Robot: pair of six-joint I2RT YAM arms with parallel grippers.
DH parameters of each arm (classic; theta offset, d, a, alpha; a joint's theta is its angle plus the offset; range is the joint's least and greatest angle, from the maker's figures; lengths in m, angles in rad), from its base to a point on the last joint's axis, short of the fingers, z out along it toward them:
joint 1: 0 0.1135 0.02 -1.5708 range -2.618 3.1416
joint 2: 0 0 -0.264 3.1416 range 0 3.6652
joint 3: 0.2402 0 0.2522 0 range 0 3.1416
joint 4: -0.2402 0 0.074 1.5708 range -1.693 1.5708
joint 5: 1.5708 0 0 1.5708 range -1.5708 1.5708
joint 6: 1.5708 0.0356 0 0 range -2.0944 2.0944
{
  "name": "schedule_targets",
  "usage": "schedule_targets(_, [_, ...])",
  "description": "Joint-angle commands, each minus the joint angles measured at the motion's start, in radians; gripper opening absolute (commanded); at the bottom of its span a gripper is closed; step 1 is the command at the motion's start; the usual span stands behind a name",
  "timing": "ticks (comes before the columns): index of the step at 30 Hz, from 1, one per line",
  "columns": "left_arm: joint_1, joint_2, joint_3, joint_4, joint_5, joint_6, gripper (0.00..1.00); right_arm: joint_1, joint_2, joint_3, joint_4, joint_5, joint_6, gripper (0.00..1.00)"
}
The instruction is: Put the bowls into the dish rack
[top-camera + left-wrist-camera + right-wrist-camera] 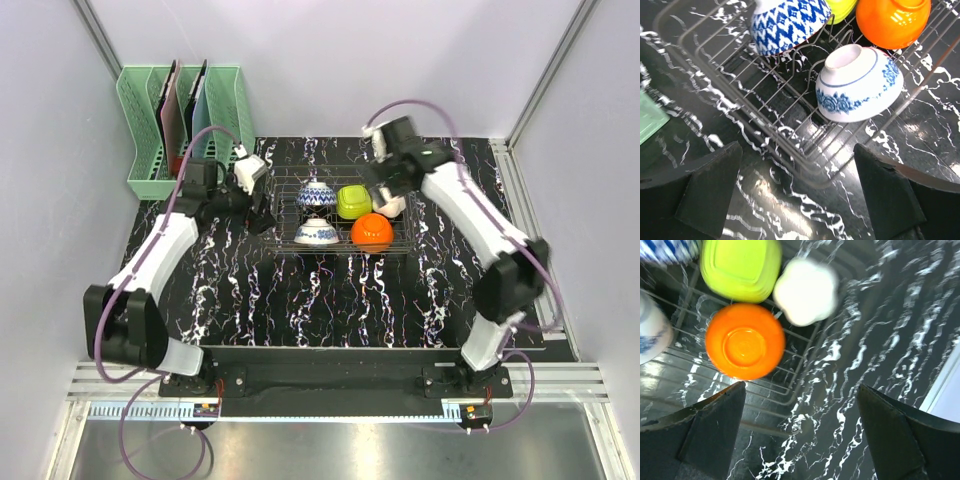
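right wrist view: white bowl [807, 290] is blurred, surface marks unreadable. lime green bowl [740, 267] is soft and cut by the top edge. zigzag blue bowl [665, 249] is only a sliver in the top-left corner, floral blue bowl [647, 334] cut by the left edge. right gripper [800, 440] fingers cropped at the bottom. left wrist view: orange bowl [892, 20], lime green bowl and zigzag blue bowl all cut by the top edge. dish rack [755, 90] runs out of frame, mint green holder [649, 120] is just a corner at the left edge. left gripper [800, 195] fingers cropped at the bottom. top view: right gripper covers part of the white bowl, panels [185, 100] in the holder too small to identify.
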Motion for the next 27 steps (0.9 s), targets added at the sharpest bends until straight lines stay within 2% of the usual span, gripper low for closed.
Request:
schedule_targets(1, [0.026,-0.168,0.024,-0.043,-0.056,-0.029,0.99,-0.106,-0.309,-0.037,0.022,-0.183,-0.048,1.0])
schedule_targets(5, [0.045,-0.274,-0.006,-0.039,-0.202,-0.041,0.99,-0.203,-0.515,-0.137,0.066,-0.349,-0.108,1.0])
schedule_targets(10, [0.093,-0.393,-0.045,-0.02,-0.291,-0.073,0.99,-0.295,-0.699,-0.259,0.089,-0.397,-0.13,1.0])
schedule_targets(13, [0.121,-0.452,-0.075,0.003,-0.328,-0.084,0.99,-0.347,-0.757,-0.348,0.117,-0.43,-0.106,1.0])
schedule_targets(20, [0.168,-0.486,-0.085,-0.005,-0.259,-0.098,0.99,-0.424,-0.782,-0.5,0.203,-0.476,-0.041,1.0])
schedule_targets(27, [0.188,-0.503,-0.089,-0.006,-0.218,-0.093,0.99,-0.5,-0.779,-0.479,0.215,-0.503,-0.018,1.0])
